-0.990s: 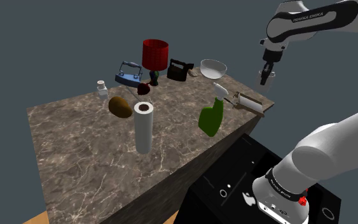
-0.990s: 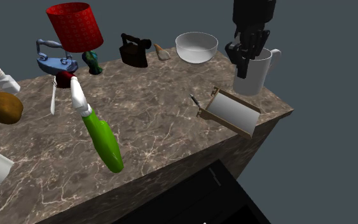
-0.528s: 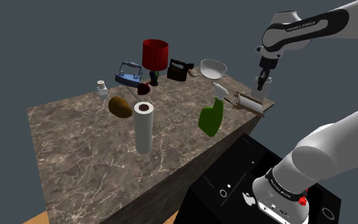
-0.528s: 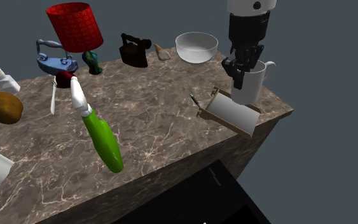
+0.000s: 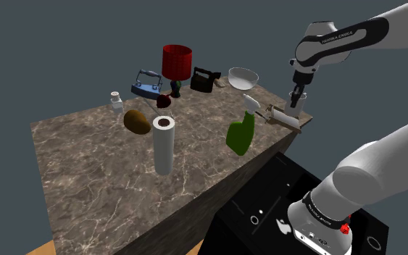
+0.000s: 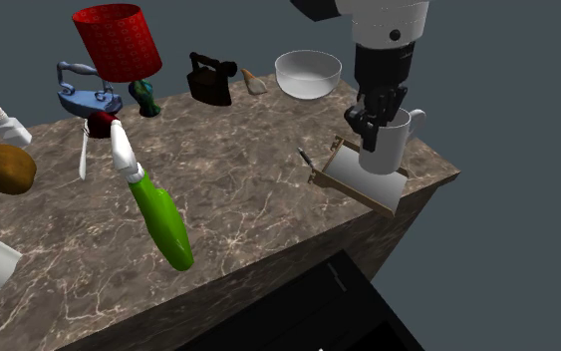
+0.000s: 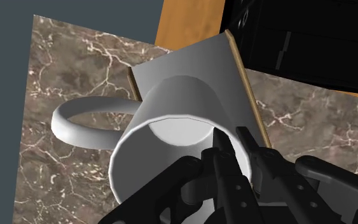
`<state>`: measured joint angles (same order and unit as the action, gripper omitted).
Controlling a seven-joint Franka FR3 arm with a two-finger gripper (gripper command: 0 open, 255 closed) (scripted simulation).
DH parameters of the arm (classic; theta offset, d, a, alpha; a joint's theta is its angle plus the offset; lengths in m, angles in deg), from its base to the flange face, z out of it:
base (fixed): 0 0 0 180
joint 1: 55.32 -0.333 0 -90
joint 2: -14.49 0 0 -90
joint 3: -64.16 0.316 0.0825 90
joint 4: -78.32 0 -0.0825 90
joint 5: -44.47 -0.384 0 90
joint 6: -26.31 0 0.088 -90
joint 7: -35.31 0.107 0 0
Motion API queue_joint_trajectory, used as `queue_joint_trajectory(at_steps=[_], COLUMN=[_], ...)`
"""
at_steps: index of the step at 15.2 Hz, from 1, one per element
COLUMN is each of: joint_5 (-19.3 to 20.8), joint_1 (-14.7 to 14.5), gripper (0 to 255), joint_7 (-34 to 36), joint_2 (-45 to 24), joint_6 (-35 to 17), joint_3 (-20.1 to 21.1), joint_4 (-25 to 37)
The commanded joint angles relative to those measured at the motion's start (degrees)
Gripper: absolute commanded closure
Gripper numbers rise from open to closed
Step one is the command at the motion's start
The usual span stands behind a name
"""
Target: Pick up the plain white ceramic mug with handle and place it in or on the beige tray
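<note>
Clerk: Stock, nearest the stand (image 5: 267, 195) first, please.

Keeper: Entry 1: green spray bottle (image 6: 163, 227), standing by the near edge of the marble counter (image 6: 248, 189).
Entry 2: tray (image 6: 358, 180), pale floor with a tan rim, at the near right corner.
Entry 3: white mug (image 6: 388, 150), upright, over the far part of the tray. The gripper (image 6: 368, 124) is clenched on its rim, one finger inside the wall and one outside.
Entry 4: clear bowl (image 6: 308, 75), further back.

Clerk: Step in hand?

Keeper: Placing, by my reading. The mug is carried over the tray, but the set-down is unconfirmed. The next move calls for a straight lowering until the base sits flat. The fingers then part and rise clear without dragging the rim (a tilt here could tip it off the corner).

Clerk: Do the views differ?

Keeper: The wrist view gives the mug's open mouth, the pinch on its wall, and the handle (image 7: 85, 121) jutting over bare marble past the tray's edge. The second exterior view gives the mug's height against the tray. I cannot tell from either whether the base touches.
</note>
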<state>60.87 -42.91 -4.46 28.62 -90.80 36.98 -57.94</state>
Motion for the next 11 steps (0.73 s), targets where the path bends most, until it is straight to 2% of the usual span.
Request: queue_joint_trajectory(at_steps=[1,3,4,9,11], joint_5=[-0.01,-0.01,-0.01,-0.01,-0.26], joint_1=[0.0,0.0,0.0,0.0,-0.3], gripper=[255,255,0,0,0], joint_7=[0.0,0.0,0.0,0.0,0.09], joint_2=[-0.04,-0.04,-0.04,-0.04,1.27], joint_6=[-0.09,-0.09,-0.09,-0.08,4.02], joint_3=[-0.01,-0.01,-0.01,-0.01,0.78], joint_4=[-0.03,-0.03,-0.03,-0.03,2.75])
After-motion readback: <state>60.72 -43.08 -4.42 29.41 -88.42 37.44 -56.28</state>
